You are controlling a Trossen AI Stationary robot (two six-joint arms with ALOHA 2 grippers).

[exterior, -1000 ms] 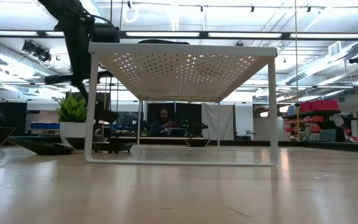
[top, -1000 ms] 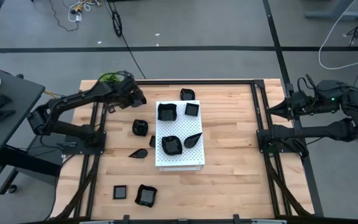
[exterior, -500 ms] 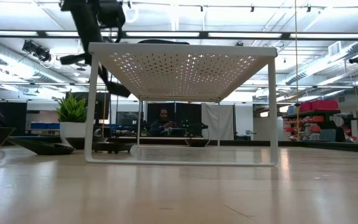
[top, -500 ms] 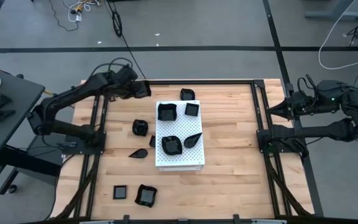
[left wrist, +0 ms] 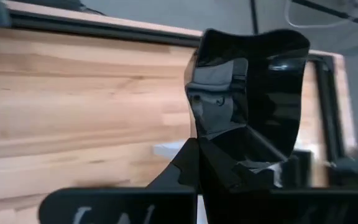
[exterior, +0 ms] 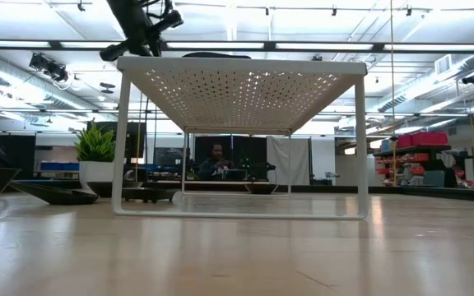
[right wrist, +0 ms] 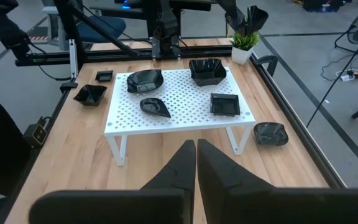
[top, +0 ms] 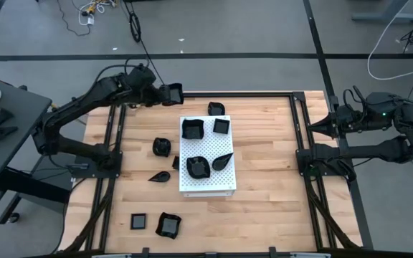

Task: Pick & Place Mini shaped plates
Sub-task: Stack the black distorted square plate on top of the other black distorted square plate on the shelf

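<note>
1. Left tool is up in the air just past the far-left corner of the white perforated rack, clamped on one glossy black mini plate. It pinches the plate by its rim, so the dish hangs edge-on instead of flat. Makes sense for something this small and shallow.
2. Four plates sit on the rack: a wavy one and a square one at the far end, another wavy one and a leaf-shaped one mid-rack.
3. More plates are on the desk around the rack: one beyond its far edge, three to its left, two near the desk's front-left corner.
4. Right tool is parked off the rack's right side, fingers closed on nothing, out of the way.
5. My guess: the carried plate is heading for the rack.
</note>
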